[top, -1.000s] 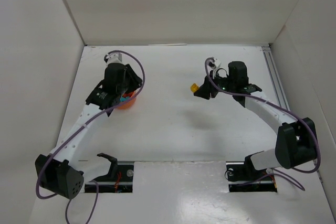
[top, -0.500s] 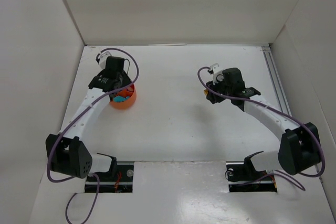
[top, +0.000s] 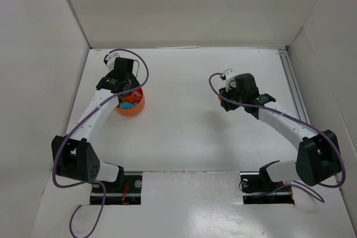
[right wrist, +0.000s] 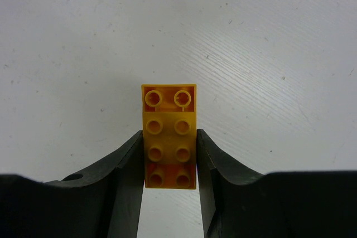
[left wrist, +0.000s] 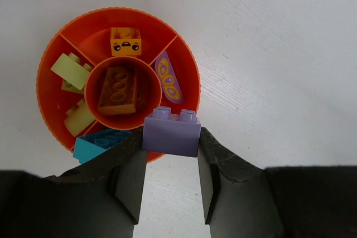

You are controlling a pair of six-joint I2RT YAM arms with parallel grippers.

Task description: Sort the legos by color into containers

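Note:
In the left wrist view, my left gripper (left wrist: 171, 140) is shut on a purple lego (left wrist: 171, 133), just above the near rim of the divided orange-red bowl (left wrist: 120, 12). The bowl's middle cup holds a brown brick (left wrist: 118, 90). Its outer sections hold a yellow face brick (left wrist: 125, 42), a purple oval piece (left wrist: 169, 77), lime green bricks (left wrist: 72, 73) and a teal brick (left wrist: 99, 142). My right gripper (right wrist: 169, 154) is shut on a long yellow-orange brick (right wrist: 169, 132) above the bare table. From above, the bowl (top: 137, 110) sits under the left wrist (top: 120, 77).
White walls enclose the table on the left, back and right. A rail (top: 293, 90) runs along the right edge. The right wrist (top: 241, 88) hangs right of the table's middle and hides most of its brick from above.
The left wrist has swung back over the bowl's far side, still holding the purple brick. The right gripper has turned and shifted right, so its yellow brick barely shows from above.

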